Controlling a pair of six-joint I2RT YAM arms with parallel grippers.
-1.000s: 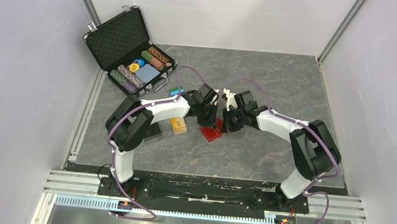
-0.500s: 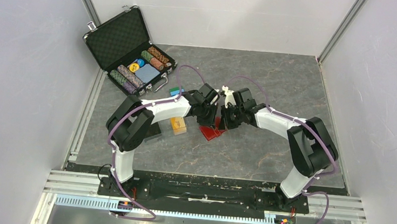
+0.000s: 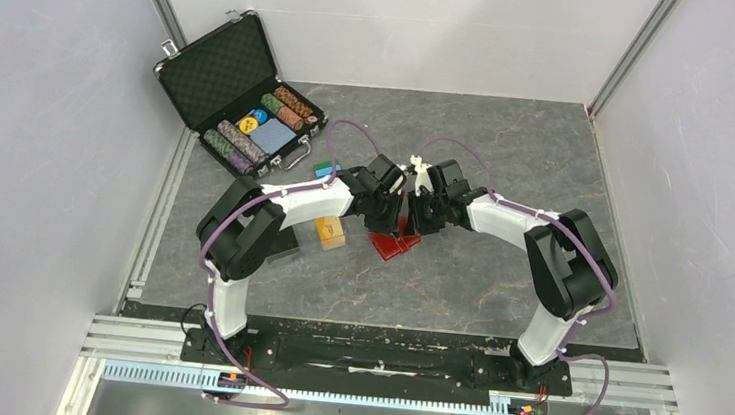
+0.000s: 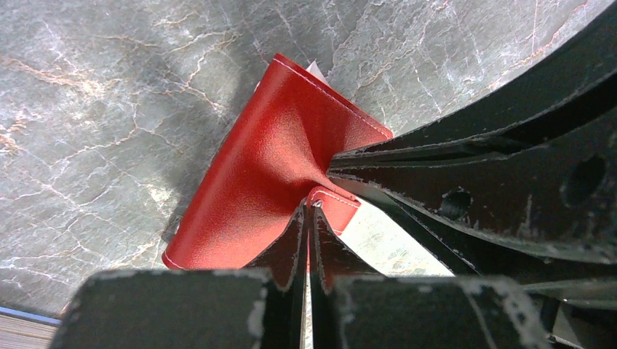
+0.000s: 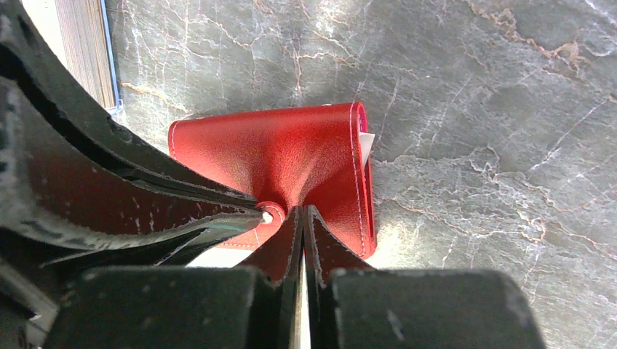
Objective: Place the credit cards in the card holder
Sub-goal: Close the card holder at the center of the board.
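At the middle of the table (image 3: 498,279), the right arm has edged inward over the last second, so the right claw (image 5: 300,211) now sits close beside the left claw (image 4: 309,207) above the card holder (image 3: 392,247). Both claws are closed, each pinching a fold of the red leather: the left one at the flap with the snap, the right one just beside it. By my reading each has a half of the holder and they are set to pull it open. No slot shows yet, and only a pale corner peeps from its far edge. Orange credit cards (image 3: 328,232) lie near the holder's left, beside the left forearm, not yet picked up. Room is tight only where the fingertips meet, nearly touching. On the holder's near and right sides there is free surface to spread it. The table edges and walls are well apart, and the chip case (image 3: 243,96) stands far off at the back left
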